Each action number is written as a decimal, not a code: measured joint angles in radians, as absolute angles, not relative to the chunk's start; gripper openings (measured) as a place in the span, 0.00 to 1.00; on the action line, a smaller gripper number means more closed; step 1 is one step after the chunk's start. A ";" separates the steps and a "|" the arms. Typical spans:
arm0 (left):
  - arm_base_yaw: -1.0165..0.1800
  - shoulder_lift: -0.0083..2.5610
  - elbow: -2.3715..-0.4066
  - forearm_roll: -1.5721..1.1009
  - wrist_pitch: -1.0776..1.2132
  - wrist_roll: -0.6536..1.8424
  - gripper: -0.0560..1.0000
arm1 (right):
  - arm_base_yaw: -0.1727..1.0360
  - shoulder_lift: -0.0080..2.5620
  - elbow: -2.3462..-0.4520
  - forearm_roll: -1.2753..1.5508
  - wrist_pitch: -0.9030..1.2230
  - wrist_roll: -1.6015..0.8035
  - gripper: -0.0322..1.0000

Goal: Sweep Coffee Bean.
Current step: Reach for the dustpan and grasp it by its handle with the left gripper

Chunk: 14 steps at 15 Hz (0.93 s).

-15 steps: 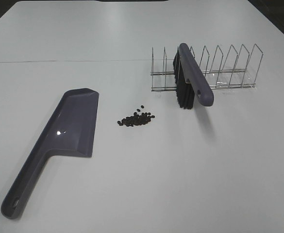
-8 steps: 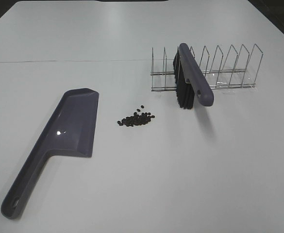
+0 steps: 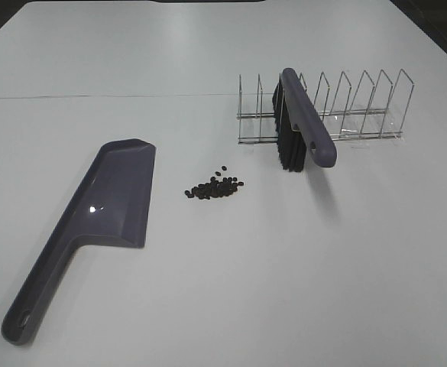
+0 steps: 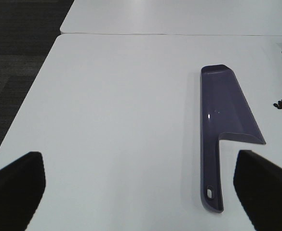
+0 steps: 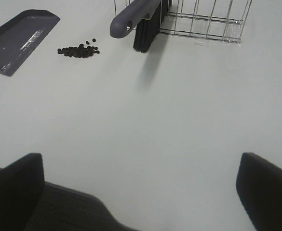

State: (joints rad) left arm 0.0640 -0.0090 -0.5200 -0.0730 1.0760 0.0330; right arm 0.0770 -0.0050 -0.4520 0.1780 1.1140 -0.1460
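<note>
Coffee beans are seen gathered in one small loose heap near the middle of the table, with none of them in the purple dustpan, so the sweeping is judged not to have begun. The dustpan is laid flat on the left side of the heap, a little apart from it, its handle pointed toward the near left corner. The brush is parked in the wire rack toward the far right of the table, bristles down, its handle slanting out toward the near edge. The left tool is held released, its fingers spread wide with nothing between them, back from the dustpan's handle end. The right tool is likewise spread and empty, well short of the brush. Everything is left to do: the brush to be taken from the rack, the dustpan to be steadied, and the beans to be pushed in.
</note>
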 joint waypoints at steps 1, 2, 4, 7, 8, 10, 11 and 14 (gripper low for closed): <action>0.064 -0.007 -0.520 -0.073 1.076 0.033 0.99 | 0.077 -0.005 -0.452 0.178 1.114 -0.146 0.98; 0.064 0.000 -0.520 -0.073 1.076 0.033 0.99 | 0.077 -0.005 -0.452 0.178 1.114 -0.146 0.98; 0.064 0.087 -0.537 -0.073 1.109 0.033 0.99 | 0.077 -0.005 -0.452 0.178 1.114 -0.146 0.98; 0.064 0.358 -0.623 -0.063 1.213 0.031 0.98 | 0.077 -0.005 -0.452 0.178 1.114 -0.146 0.98; 0.064 0.452 -0.650 -0.059 1.219 0.030 0.98 | 0.077 -0.005 -0.452 0.178 1.114 -0.146 0.98; 0.064 0.614 -0.693 -0.059 1.221 0.030 0.98 | 0.077 -0.005 -0.452 0.178 1.114 -0.146 0.98; 0.064 0.682 -0.705 -0.059 1.221 0.029 0.98 | 0.077 -0.005 -0.452 0.178 1.114 -0.146 0.98; 0.051 0.854 -0.713 -0.062 1.219 0.024 0.98 | 0.077 -0.005 -0.452 0.178 1.114 -0.146 0.98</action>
State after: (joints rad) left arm 0.0510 0.8540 -0.7130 -0.0620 1.2190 0.0240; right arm 0.0770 -0.0050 -0.4520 0.1780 1.1140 -0.1460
